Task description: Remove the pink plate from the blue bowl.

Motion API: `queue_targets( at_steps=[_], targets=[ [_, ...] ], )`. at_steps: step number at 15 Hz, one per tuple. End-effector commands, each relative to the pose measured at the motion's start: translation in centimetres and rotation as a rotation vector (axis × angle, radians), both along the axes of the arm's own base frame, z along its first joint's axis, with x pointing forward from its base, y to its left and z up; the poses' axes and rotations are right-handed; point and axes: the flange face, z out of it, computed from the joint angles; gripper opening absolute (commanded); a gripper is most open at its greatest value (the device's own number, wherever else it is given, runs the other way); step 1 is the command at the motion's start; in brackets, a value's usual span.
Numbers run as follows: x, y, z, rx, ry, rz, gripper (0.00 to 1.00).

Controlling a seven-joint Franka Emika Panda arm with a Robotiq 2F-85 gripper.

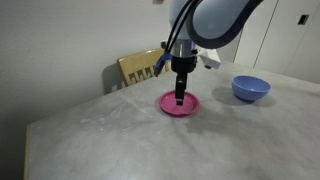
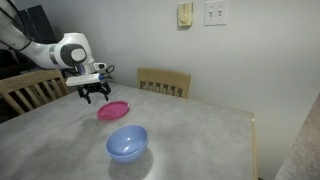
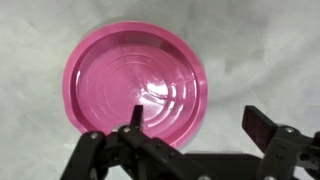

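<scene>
Pink plate [image 1: 180, 104] out of the blue bowl [image 1: 251, 89], flat on the bench [image 1: 100, 140] toward the chair-side edge, bowl well apart. Gripper [image 3: 195, 115] spread open just above, holding nothing. Release step, seemingly; next, a straight lift clear.

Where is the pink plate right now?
In an exterior view the pink plate lies on the table, beneath the open claw, apart from the blue bowl.

The pink plate [image 3: 135, 85] lay flat on the pale table [image 3: 30, 40], hand [image 3: 195, 118] spread wide above, one fingertip over it, the other outside its rim.
</scene>
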Motion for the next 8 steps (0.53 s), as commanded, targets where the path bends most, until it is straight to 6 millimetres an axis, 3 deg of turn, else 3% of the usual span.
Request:
queue_targets(
  at_steps=[1, 5, 6, 8],
  targets=[
    [-2.2, -0.7, 4.0, -0.011, 0.029, -0.01, 1.0],
    [-3.8, -1.4, 8.0, 0.008, 0.106, -0.025, 1.0],
    [-2.2, -0.4, 6.4, -0.001, 0.074, -0.03, 1.0],
    [-2.8, -0.7, 8.0, -0.004, 0.084, -0.034, 1.0]
  ],
)
